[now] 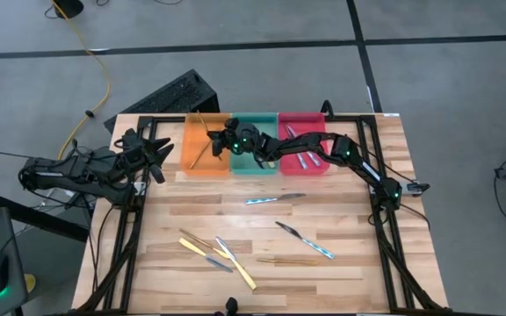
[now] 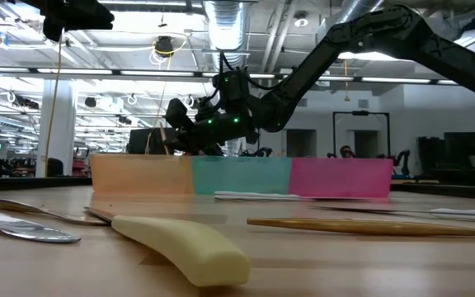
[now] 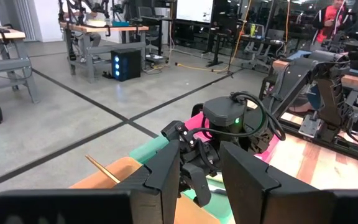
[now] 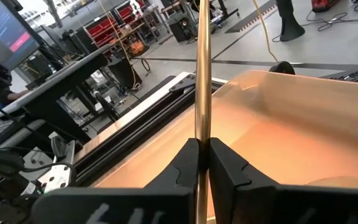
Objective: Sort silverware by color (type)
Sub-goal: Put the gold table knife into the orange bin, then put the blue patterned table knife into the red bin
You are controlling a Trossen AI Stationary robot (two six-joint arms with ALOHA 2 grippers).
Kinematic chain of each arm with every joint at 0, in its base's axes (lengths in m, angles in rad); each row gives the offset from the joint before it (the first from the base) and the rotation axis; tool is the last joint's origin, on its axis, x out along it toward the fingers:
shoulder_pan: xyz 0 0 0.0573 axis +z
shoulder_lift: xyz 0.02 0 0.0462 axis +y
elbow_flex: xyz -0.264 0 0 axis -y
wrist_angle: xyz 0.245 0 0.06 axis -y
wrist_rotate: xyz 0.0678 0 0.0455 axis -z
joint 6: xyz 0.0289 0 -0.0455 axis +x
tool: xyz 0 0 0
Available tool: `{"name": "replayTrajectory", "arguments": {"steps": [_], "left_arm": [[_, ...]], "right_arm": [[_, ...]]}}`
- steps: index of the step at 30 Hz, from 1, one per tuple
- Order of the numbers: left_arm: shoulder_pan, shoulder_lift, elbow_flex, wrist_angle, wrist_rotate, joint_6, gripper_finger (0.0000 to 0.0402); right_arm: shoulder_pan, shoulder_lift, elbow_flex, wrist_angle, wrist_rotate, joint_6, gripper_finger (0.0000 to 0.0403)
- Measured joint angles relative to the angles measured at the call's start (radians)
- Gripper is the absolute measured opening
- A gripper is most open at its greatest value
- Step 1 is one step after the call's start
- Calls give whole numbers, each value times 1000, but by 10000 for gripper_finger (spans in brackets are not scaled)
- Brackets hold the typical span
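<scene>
A: We see the right gripper [image 1: 220, 140] reaching along the far edge of the counter [image 1: 350, 228], hanging over the orange tray [image 1: 189, 158]. Its jaws are pinched on a thin bronze utensil [image 4: 202, 81] that stands upright between them, a hair's gap at most.

B: We see the same from its wrist camera: the bronze utensil rises straight out of the jaws, with the orange tray's floor right behind it. Another bronze piece [image 1: 201, 140] leans inside that tray.

A: The green tray [image 1: 255, 162] sits next to it and the red tray [image 1: 316, 123] after that, all three in a row at the far edge. Silver pieces [image 1: 306, 160] lie in the red tray.

B: The left gripper [image 1: 152, 156] waits by the counter's far left corner, just beside the orange tray. Its jaws stand partly apart with nothing in them.

A: The rest of the silverware is spread over the counter. One silver knife [image 1: 273, 199] lies near the middle, another [image 1: 304, 239] toward the near right.

B: Near the near edge we count yellow-handled pieces [image 1: 235, 268] crossed with a bronze one [image 1: 220, 261], and a bronze pair [image 1: 288, 261] just beside them. At counter height a yellow handle [image 2: 184, 246] fills the foreground.
</scene>
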Motion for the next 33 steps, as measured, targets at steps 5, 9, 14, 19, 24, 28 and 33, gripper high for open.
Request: {"name": "replayTrajectory", "arguments": {"steps": [5, 9, 14, 19, 24, 28, 33], "left_arm": [[0, 0, 0, 0, 0, 0, 100], [0, 0, 0, 0, 0, 0, 100], [0, 0, 0, 0, 0, 0, 100], [0, 0, 0, 0, 0, 0, 100], [0, 0, 0, 0, 0, 1, 100], [0, 0, 0, 0, 0, 1, 100], [0, 0, 0, 0, 0, 1, 100]], "right_arm": [[0, 0, 0, 0, 0, 14, 38], [0, 0, 0, 0, 0, 33, 39], [1, 0, 0, 4, 0, 33, 59], [2, -1, 0, 12, -1, 31, 98], [3, -1, 0, 22, -2, 31, 124], [3, -1, 0, 35, -9, 31, 133], [-1, -37, -2, 68, -66, 33, 133]]}}
